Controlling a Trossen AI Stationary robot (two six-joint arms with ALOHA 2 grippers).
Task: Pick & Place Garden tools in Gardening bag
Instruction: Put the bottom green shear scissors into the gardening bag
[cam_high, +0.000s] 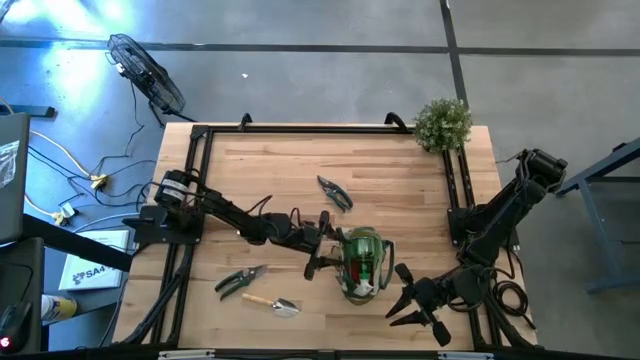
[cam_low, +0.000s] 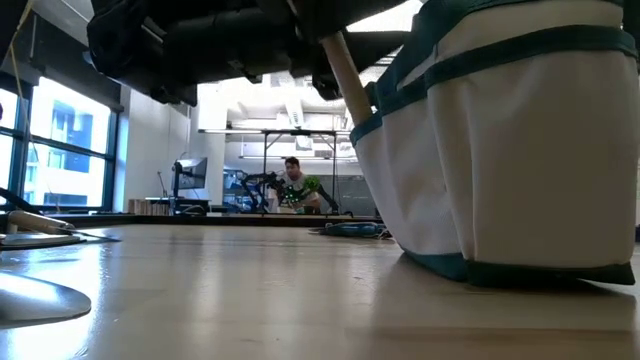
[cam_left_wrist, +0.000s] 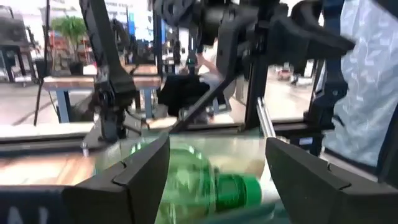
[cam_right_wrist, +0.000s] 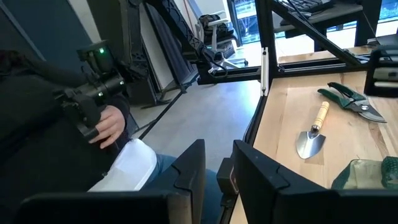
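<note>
My overhead camera looks straight down on the whole counter (cam_high: 330, 170). My low one sits at counter level, facing the room, pressed close to the gardening bag (cam_low: 520, 150). The left wrist camera peers between its fingers (cam_left_wrist: 134, 177) into that bag. The right wrist camera faces across the counter edge; it shares the trowel (cam_right_wrist: 312, 134) with the overhead view.

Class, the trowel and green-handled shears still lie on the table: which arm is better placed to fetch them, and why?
Probably left. The left gripper hovers open by the gardening bag, with the trowel and shears on its side. The right gripper waits beyond the bag.
</note>
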